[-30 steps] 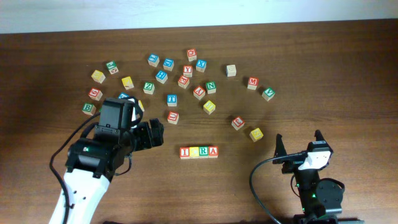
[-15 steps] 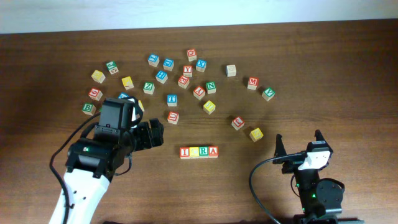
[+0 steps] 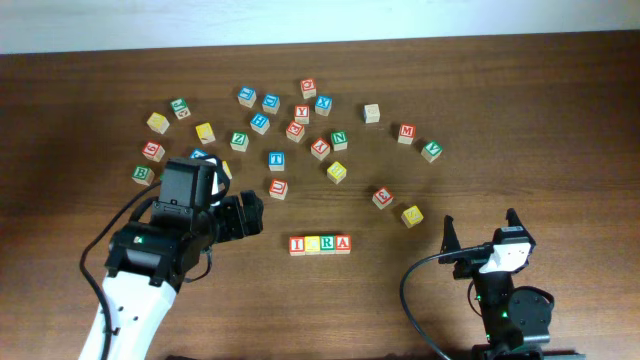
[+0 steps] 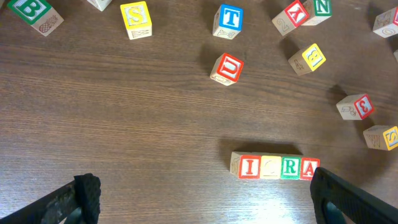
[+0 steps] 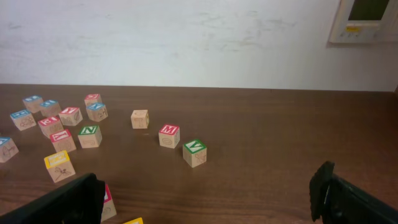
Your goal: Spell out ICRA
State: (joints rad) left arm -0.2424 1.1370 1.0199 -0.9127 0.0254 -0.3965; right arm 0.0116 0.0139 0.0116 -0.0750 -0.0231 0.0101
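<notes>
**A:** Give me the count. How many cubes are out there?

**B:** Four in the ICRA row (image 3: 320, 244), pressed side to side and reading left to right: red I (image 3: 297, 244), yellow C (image 3: 312, 244), green R (image 3: 327, 244), red A (image 3: 343, 244). The row sits at the near middle of the table (image 3: 560, 120), between the two arms and apart from every other cube.

**A:** And the rest?

**B:** Some two dozen loose cubes (image 3: 260, 122), scattered in a broad arc behind the row. A couple are half tucked under the left arm, so I can't tell the exact figure. Closest to the row is a red U (image 3: 278, 187). Off to the right there's a red cube (image 3: 382, 197) with a yellow cube (image 3: 412, 215) near it. Towards the back sits one plain-faced cube (image 3: 371, 113).

**A:** Grippers?

**B:** Two, one per arm. The left gripper (image 3: 250, 215) is spread as wide as it goes, with nothing in it, just left of the row. On its wrist camera the row lies between its fingers, the A end close to the right-hand one. The right gripper (image 3: 480, 225) is also spread wide and empty, at the near right, well apart from any cube.

**A:** What about the surface and the room?

**B:** It's a dark brown tabletop with the wood grain running lengthwise. Behind it is one white wall (image 5: 186, 37). A single white box (image 5: 367, 18) is mounted on it at upper right, with a small greenish screen.
</notes>
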